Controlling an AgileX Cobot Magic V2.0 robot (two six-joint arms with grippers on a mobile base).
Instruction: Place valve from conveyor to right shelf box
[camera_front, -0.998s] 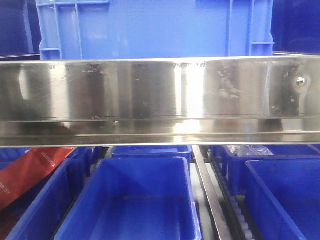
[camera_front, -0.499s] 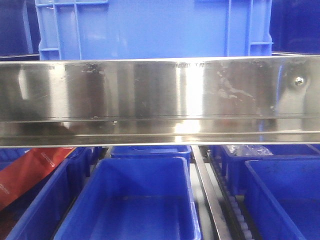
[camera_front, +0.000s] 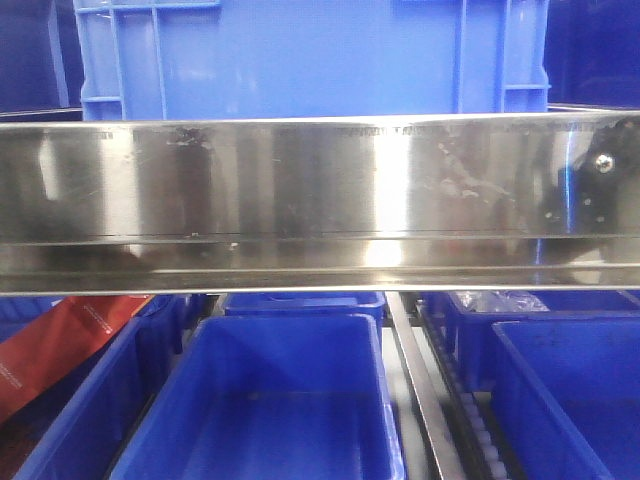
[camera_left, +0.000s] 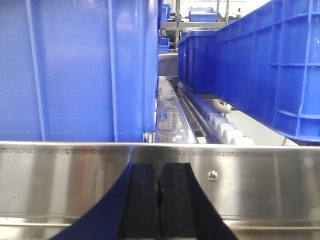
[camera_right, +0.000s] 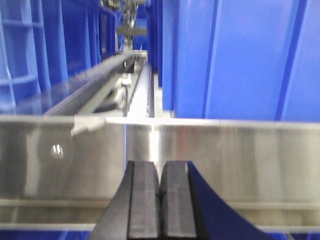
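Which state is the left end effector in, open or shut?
Shut: the left end effector has its two black pads pressed together with nothing between them, facing the steel rail.

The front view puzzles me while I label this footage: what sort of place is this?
Probably a warehouse or factory parts store: blue plastic bins in rows, a steel shelf rail, and roller tracks under the crates.
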